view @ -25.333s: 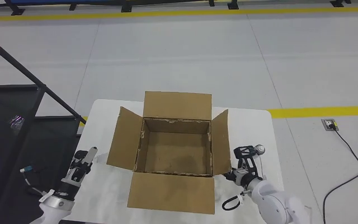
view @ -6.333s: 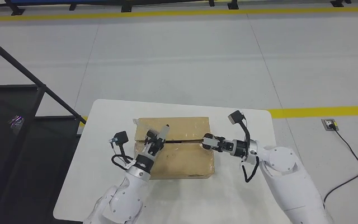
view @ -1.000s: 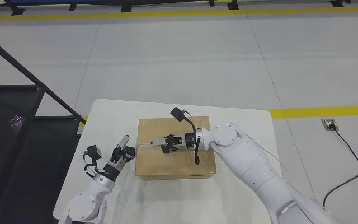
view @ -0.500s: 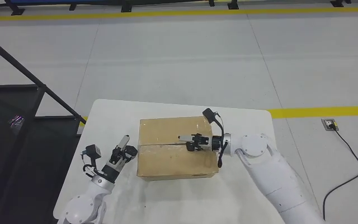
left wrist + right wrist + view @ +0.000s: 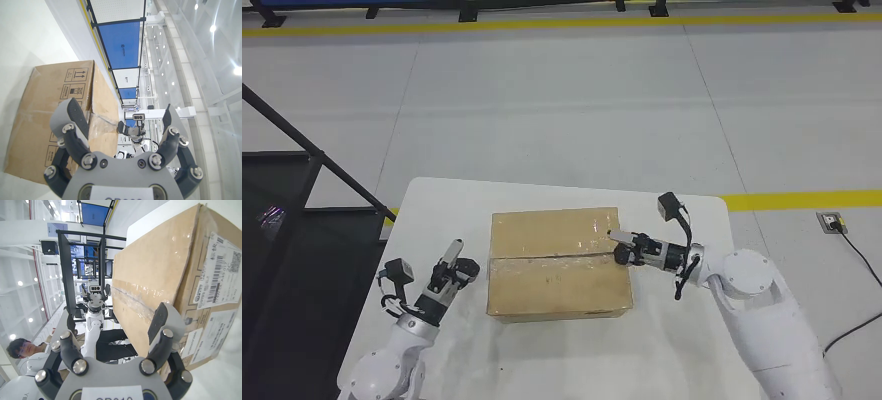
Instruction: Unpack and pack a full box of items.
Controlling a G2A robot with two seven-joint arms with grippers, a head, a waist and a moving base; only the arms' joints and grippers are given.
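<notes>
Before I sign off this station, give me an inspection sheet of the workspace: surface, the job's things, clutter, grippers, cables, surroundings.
Surface: white table, one box on it.
Job's things: cardboard box mid-table, flaps shut, clear tape along the top seam, paper labels on one side.
Clutter: nothing seen.
Grippers: left gripper open, beside the box's left side, apart from it; right gripper open at the box's right top edge, contact cannot be told.
Cables: black cable looped at the right wrist; floor cable running from a floor socket.
Surroundings: black metal frame left of the table; yellow floor line.
</notes>
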